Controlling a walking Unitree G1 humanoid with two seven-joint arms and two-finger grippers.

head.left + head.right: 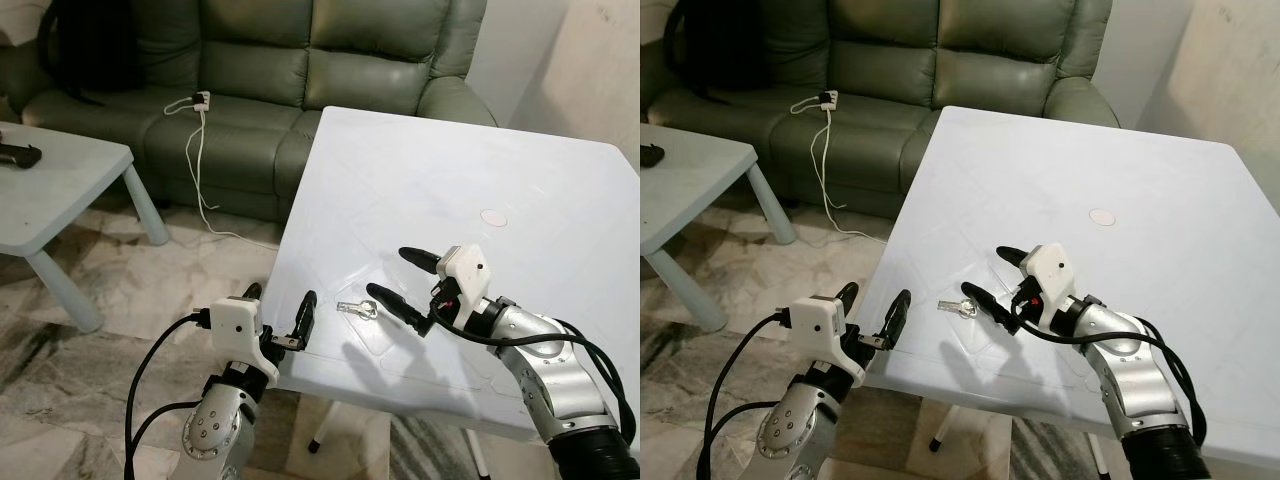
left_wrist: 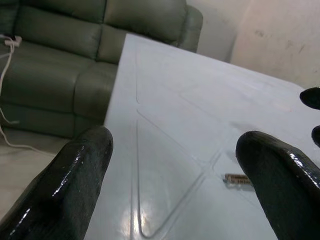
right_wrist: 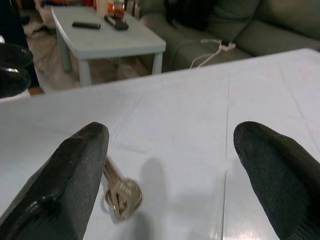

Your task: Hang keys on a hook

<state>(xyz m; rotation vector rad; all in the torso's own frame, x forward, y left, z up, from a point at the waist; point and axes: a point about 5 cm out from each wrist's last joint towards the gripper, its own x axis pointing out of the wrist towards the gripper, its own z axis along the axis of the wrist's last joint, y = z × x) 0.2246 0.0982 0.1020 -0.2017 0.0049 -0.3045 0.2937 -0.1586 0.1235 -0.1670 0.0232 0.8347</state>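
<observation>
Small metal keys (image 1: pixel 358 308) lie flat on the smooth white plastic table (image 1: pixel 520 170) near its near-left edge — right gripper (image 1: pixel 392 277) spread wide just right of them, left gripper (image 1: pixel 279 315) parted, empty, at the edge.

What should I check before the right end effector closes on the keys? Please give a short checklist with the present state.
1. Keys lie flat on the white table: ok.
2. Right end effector open: ok.
3. Keys between its fingers: not ok; they lie beside one fingertip.
4. Left end effector apart from the keys, at the table edge: ok.
5. Hook located: cannot tell.
</observation>
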